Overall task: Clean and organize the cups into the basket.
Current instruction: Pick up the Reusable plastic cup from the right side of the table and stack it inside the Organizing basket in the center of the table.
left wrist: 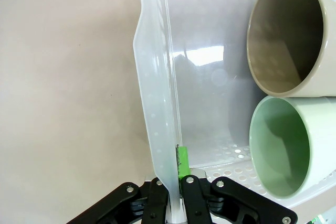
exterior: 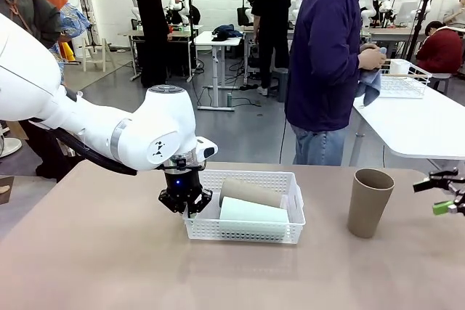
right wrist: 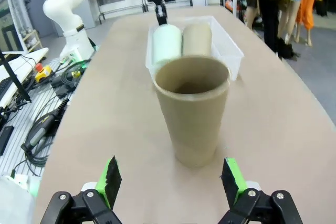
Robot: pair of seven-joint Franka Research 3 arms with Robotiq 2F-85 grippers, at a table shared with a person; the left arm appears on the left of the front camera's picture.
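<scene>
The white basket (exterior: 289, 179) sits mid-table with two cups lying in it side by side: a mint green cup (exterior: 253, 213) in front and a tan cup (exterior: 251, 192) behind it. My left gripper (exterior: 187, 208) is shut on the basket's left wall; the left wrist view has its fingers (left wrist: 182, 162) pinching the translucent wall (left wrist: 155, 93), with the tan cup (left wrist: 286, 32) and mint cup (left wrist: 283, 142) mouths facing it. A third tan cup (exterior: 369, 202) stands upright to the right. My right gripper (exterior: 445, 195) is open, just short of this cup (right wrist: 192, 109).
A person in a dark blue jacket (exterior: 327, 49) stands at the far edge holding a cloth (exterior: 369, 85). Behind, a white table carries a wire rack (exterior: 404, 78). Bare tabletop lies in front of the basket and to its left.
</scene>
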